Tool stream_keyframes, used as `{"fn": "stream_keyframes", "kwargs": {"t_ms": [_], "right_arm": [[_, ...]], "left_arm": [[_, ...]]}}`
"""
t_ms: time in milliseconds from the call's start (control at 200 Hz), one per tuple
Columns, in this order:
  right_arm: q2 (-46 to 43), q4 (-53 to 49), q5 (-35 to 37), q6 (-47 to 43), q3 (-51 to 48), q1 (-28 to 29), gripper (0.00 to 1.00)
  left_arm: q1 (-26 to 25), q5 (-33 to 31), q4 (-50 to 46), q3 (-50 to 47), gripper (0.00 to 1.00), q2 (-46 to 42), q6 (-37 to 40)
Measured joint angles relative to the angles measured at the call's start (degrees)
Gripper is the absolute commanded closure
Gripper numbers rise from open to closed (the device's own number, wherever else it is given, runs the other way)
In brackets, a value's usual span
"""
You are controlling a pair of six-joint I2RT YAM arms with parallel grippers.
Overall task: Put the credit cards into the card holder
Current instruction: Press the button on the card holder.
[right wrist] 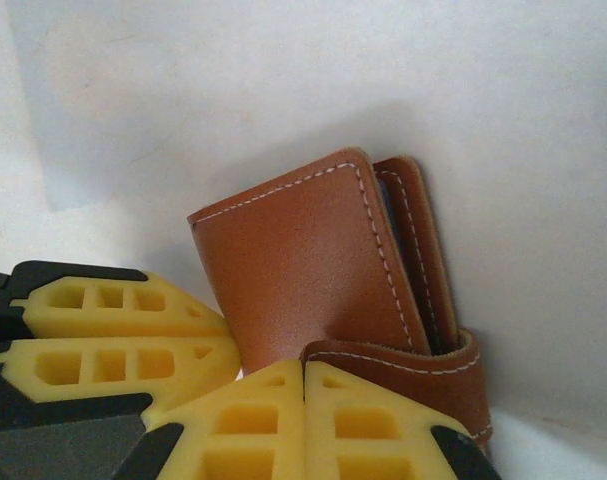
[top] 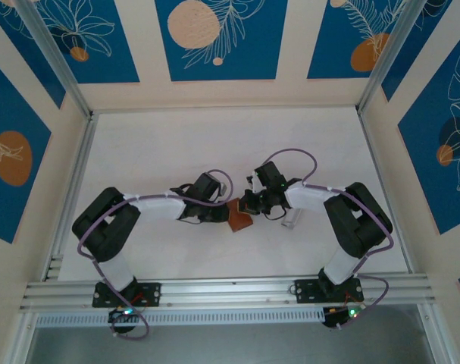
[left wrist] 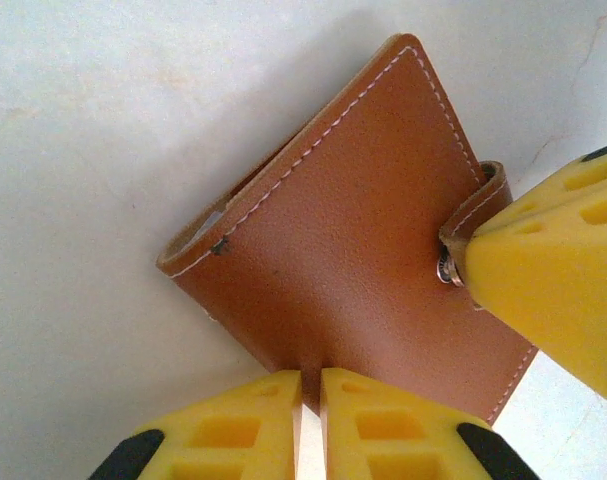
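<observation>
Brown leather sat between the two sets of yellow foam fingers: the card holder (left wrist: 353,240) lay folded shut on the white table (left wrist: 93,120), directly ahead of each gripper's tips. The left gripper (left wrist: 311,385) had its pads drawn to a thin slit and pinched the card holder's nearest corner. How far the leather ran in between them was hidden behind the foam. From the right wrist camera those same pads (right wrist: 103,365) appeared stacked one on the other, left of that camera's own fingers, their shared tip meeting the cover's lower edge.

The right gripper (right wrist: 303,378) had its fingers pressed fully together with nothing between them. Its tips butted against the snap tab (right wrist: 413,365), which curled round just ahead of them and to their right. In the left wrist view one of its fingers (left wrist: 553,270) came in from the right and touched the metal snap (left wrist: 444,268) where the tab wrapped over the cover's edge.

White stitching (left wrist: 313,150) ran along the cover's border. A pale grey sliver (left wrist: 215,222) showed in the mouth of the fold, on the side away from the right gripper, too thin to tell card from lining. From above, a small pale object (top: 290,219) lay on the table just behind the right gripper, beside its wrist, too small and blurred to identify.
</observation>
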Motion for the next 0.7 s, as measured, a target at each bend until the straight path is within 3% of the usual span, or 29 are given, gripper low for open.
{"fn": "stream_keyframes", "kwargs": {"t_ms": [700], "right_arm": [[0.2,-0.2,4.0,0.1,0.1,1.7,1.00]], "left_arm": [[0.0,0.2,-1.2,1.1,0.87,0.6,0.1]]}}
